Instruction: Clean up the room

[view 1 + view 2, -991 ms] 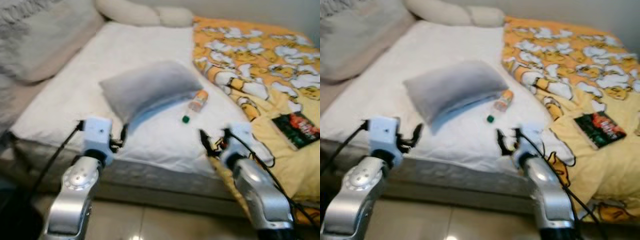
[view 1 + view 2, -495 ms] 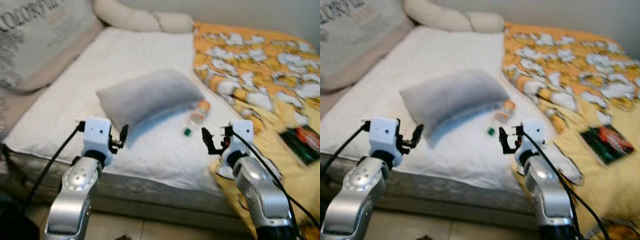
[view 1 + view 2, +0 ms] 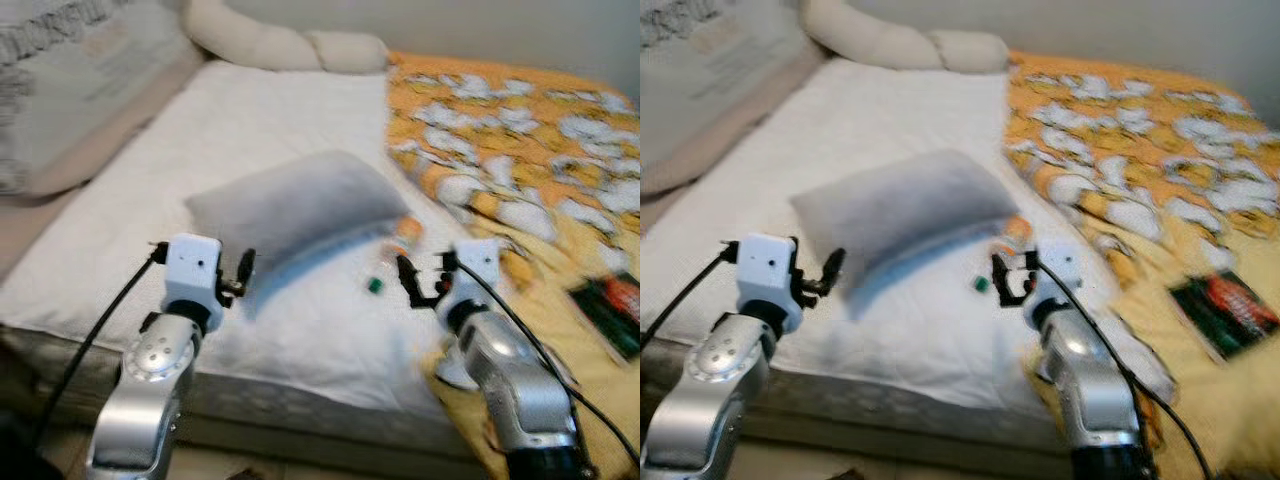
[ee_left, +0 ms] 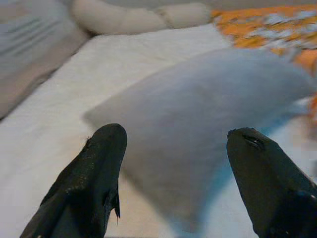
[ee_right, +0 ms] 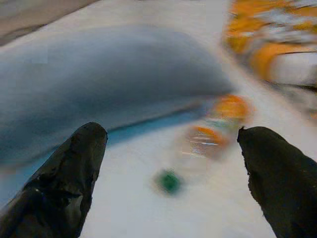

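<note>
A grey pillow [image 3: 295, 205] lies in the middle of the white mattress [image 3: 130, 280]. Beside its right end lies a clear bottle [image 3: 402, 232] with an orange label and a green cap [image 3: 374, 285]. My right gripper [image 3: 412, 283] hovers open just in front of the bottle, whose blurred shape [image 5: 210, 134] shows between the fingers in the right wrist view. My left gripper [image 3: 243, 272] is open too, held over the mattress in front of the pillow's [image 4: 198, 119] near left corner. Neither gripper holds anything.
An orange and yellow cartoon-print blanket [image 3: 520, 130] covers the right half of the bed, with a dark book [image 3: 615, 312] lying on it. A long cream bolster [image 3: 285, 45] runs along the head end. A large printed cushion [image 3: 70, 90] leans at the far left.
The view has moved in closer over the bed, and the bed's front edge has dropped lower. My right gripper now stands nearer the bottle. Both grippers stay open.
</note>
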Available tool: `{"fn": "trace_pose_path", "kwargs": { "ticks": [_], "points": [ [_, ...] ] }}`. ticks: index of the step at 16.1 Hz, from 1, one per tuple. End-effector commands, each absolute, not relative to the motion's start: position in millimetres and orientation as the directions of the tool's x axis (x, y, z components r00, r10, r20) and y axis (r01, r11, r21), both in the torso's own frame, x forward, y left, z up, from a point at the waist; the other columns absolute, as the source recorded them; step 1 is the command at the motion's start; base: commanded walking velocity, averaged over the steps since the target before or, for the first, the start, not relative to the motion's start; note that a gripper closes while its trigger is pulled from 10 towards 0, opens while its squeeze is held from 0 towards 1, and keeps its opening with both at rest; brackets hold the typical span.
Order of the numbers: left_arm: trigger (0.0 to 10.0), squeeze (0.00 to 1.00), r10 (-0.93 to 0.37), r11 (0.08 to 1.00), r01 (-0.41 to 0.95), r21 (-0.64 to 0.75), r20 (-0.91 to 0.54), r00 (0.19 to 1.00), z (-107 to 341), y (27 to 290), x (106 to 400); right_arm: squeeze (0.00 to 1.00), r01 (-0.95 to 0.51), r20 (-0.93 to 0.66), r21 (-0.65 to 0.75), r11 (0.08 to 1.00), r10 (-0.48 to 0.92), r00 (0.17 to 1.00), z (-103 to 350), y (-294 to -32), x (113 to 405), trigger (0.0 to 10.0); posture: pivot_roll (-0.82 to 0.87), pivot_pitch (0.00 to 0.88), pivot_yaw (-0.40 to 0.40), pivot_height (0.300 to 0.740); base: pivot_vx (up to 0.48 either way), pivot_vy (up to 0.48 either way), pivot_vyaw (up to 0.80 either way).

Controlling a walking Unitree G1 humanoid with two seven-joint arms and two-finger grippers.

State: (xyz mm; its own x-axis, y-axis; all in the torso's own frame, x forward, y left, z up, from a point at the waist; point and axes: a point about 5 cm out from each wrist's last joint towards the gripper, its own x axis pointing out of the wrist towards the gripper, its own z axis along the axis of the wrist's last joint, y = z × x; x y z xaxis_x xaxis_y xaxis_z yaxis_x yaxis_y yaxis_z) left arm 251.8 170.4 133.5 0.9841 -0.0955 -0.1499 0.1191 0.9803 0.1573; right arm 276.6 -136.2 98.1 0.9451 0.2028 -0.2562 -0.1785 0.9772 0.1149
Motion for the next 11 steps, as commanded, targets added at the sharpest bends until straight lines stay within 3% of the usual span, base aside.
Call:
{"fn": "trace_pose_path", "kwargs": {
  "ticks": [1,10,11],
  "points": [
    [10.0,0.0,-0.098,0.98,0.12,0.162,-0.136,0.986,137,169,252,0.0,-0.185,-0.254,0.11,0.977,0.207,0.945,101,-137,278,10.0,0.08,0.0,-0.042,0.74,0.322,0.0,0.0],
    [10.0,0.0,-0.105,0.975,0.13,0.181,-0.143,0.984,138,172,250,0.0,-0.136,-0.325,0.082,0.987,0.155,0.933,94,-142,286,10.0,0.1,0.0,-0.032,0.74,0.315,0.0,0.0],
    [10.0,0.0,-0.12,0.969,0.148,0.2,-0.147,0.982,139,172,249,0.0,-0.154,-0.404,0.081,0.985,0.174,0.898,90,-138,291,10.0,0.1,0.0,-0.026,0.74,0.247,0.0,0.0]
  ]
}}
